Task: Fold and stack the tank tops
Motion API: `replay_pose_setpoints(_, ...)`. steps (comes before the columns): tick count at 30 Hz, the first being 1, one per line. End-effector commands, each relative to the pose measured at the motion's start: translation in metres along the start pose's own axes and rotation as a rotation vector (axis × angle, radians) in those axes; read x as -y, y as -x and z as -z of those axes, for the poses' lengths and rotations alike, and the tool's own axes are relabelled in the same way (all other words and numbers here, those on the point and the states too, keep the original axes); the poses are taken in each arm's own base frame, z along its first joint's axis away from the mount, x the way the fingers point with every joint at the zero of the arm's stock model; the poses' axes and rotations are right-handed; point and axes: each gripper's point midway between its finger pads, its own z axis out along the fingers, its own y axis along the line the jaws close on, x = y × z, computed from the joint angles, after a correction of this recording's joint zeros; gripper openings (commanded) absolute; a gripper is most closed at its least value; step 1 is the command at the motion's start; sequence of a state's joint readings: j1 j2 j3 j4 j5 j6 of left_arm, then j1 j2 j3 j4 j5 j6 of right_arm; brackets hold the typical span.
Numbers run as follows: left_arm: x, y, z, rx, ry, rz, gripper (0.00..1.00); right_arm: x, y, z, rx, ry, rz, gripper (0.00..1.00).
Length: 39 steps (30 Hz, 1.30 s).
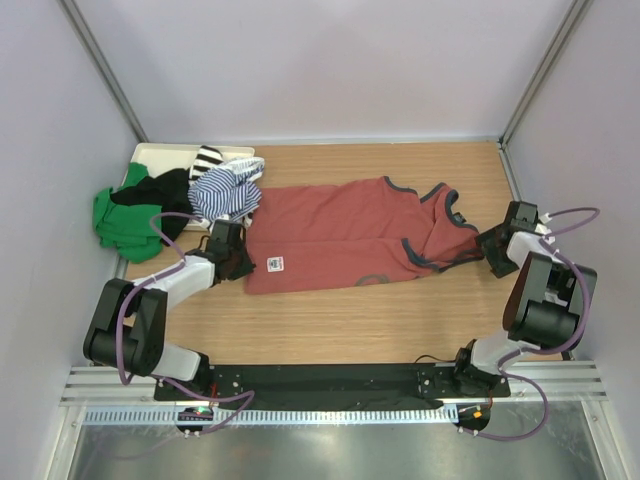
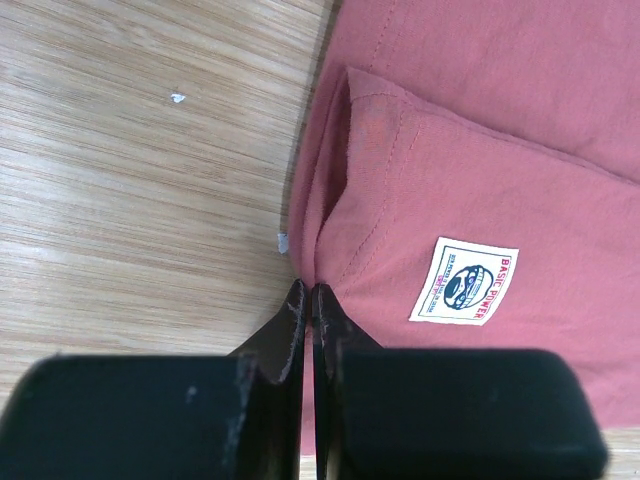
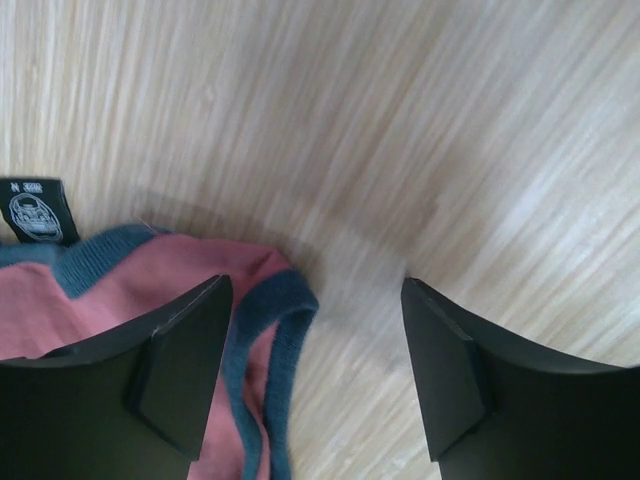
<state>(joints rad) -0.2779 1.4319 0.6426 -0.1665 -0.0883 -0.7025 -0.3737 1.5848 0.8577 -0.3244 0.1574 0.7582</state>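
Note:
The brick-red tank top (image 1: 340, 235) lies flat across the middle of the table, its dark-trimmed straps (image 1: 445, 215) pointing right. My left gripper (image 1: 243, 264) sits at the garment's left hem corner. In the left wrist view its jaws (image 2: 308, 291) are shut on a pinch of the red hem (image 2: 330, 215), beside a white sewn label (image 2: 463, 281). My right gripper (image 1: 480, 248) is at the strap end. In the right wrist view it (image 3: 316, 292) stands open, a trimmed strap loop (image 3: 280, 300) lying loose by the left finger (image 3: 180, 370). A navy-and-white striped tank top (image 1: 225, 190) tops the pile at back left.
The pile at back left also holds green (image 1: 118, 215), black (image 1: 160, 188) and black-and-white striped (image 1: 207, 158) clothes, partly on a white tray (image 1: 150, 153). Grey walls close in the table on three sides. Bare wood (image 1: 340, 320) lies in front of the red top.

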Motion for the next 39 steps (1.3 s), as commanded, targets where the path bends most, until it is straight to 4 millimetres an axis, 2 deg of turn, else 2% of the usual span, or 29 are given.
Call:
replay_pose_setpoints(1, -0.004, -0.001, -0.001, 0.003, 0.002, 0.009, 0.0, -0.007, 0.005, 0.014, 0.05, 0.084, -0.006, 0.73)
replay_pose_setpoints(4, -0.004, -0.001, 0.0, 0.005, 0.004, 0.008, 0.0, -0.01, 0.005, 0.014, 0.043, 0.098, -0.016, 0.63)
replay_pose_setpoints(6, -0.005, 0.001, 0.0, 0.011, 0.006, 0.01, 0.0, -0.011, 0.001, 0.008, 0.018, 0.088, -0.013, 0.51)
replay_pose_setpoints(10, -0.005, 0.002, 0.001, 0.014, 0.007, 0.01, 0.0, -0.012, -0.006, -0.002, -0.009, 0.095, -0.031, 0.49)
replay_pose_setpoints(11, -0.005, 0.001, 0.001, 0.013, 0.008, 0.008, 0.0, -0.012, -0.008, -0.004, -0.013, 0.097, -0.034, 0.44)
replay_pose_setpoints(12, -0.006, 0.001, 0.001, 0.013, 0.01, 0.008, 0.0, -0.013, -0.008, -0.006, -0.012, 0.096, -0.039, 0.28)
replay_pose_setpoints(13, -0.006, 0.002, 0.001, 0.016, 0.01, 0.01, 0.0, -0.012, -0.006, -0.006, -0.007, 0.086, -0.04, 0.21)
replay_pose_setpoints(14, -0.005, 0.003, 0.002, 0.02, 0.009, 0.01, 0.0, -0.009, -0.003, -0.007, 0.002, 0.06, -0.046, 0.07)
replay_pose_setpoints(15, -0.006, 0.003, 0.002, 0.021, 0.01, 0.01, 0.0, -0.004, -0.002, -0.006, 0.01, 0.038, -0.046, 0.01)
replay_pose_setpoints(17, -0.006, 0.003, 0.002, 0.023, 0.013, 0.012, 0.0, 0.003, 0.005, 0.0, 0.038, -0.008, -0.055, 0.01)
replay_pose_setpoints(18, -0.007, 0.003, 0.002, 0.024, 0.015, 0.013, 0.0, 0.009, 0.017, 0.008, 0.096, -0.042, -0.067, 0.01)
replay_pose_setpoints(20, -0.007, 0.002, 0.002, 0.022, 0.015, 0.011, 0.0, 0.02, 0.026, 0.017, 0.139, -0.104, -0.087, 0.01)
replay_pose_setpoints(22, -0.007, 0.003, 0.002, 0.023, 0.014, 0.012, 0.0, 0.027, 0.045, 0.031, 0.219, -0.153, -0.111, 0.01)
replay_pose_setpoints(23, -0.008, 0.003, 0.002, 0.024, 0.017, 0.013, 0.0, 0.032, 0.046, 0.035, 0.224, -0.175, -0.111, 0.01)
replay_pose_setpoints(27, -0.008, 0.004, 0.002, 0.027, 0.019, 0.014, 0.0, 0.032, 0.059, 0.043, 0.257, -0.193, -0.134, 0.01)
replay_pose_setpoints(30, -0.008, 0.003, 0.001, 0.025, 0.021, 0.014, 0.0, 0.028, 0.062, 0.038, 0.242, -0.207, -0.128, 0.01)
replay_pose_setpoints(32, -0.009, 0.003, 0.0, 0.023, 0.024, 0.013, 0.0, 0.033, 0.059, 0.028, 0.207, -0.261, -0.11, 0.01)
replay_pose_setpoints(33, -0.008, 0.003, 0.0, 0.025, 0.022, 0.013, 0.0, 0.027, 0.068, 0.028, 0.214, -0.264, -0.119, 0.01)
replay_pose_setpoints(34, -0.008, 0.003, 0.001, 0.024, 0.022, 0.012, 0.0, 0.029, 0.069, 0.025, 0.205, -0.289, -0.117, 0.01)
replay_pose_setpoints(35, -0.008, 0.003, 0.0, 0.024, 0.02, 0.013, 0.0, 0.035, 0.063, 0.015, 0.168, -0.336, -0.098, 0.01)
replay_pose_setpoints(36, -0.009, 0.003, 0.0, 0.024, 0.023, 0.012, 0.0, 0.031, 0.07, 0.014, 0.173, -0.343, -0.104, 0.01)
replay_pose_setpoints(37, -0.009, 0.003, 0.0, 0.026, 0.022, 0.012, 0.0, 0.037, 0.064, 0.007, 0.145, -0.38, -0.098, 0.02)
replay_pose_setpoints(39, -0.009, 0.004, 0.0, 0.027, 0.024, 0.012, 0.0, 0.039, 0.065, 0.001, 0.143, -0.399, -0.105, 0.02)
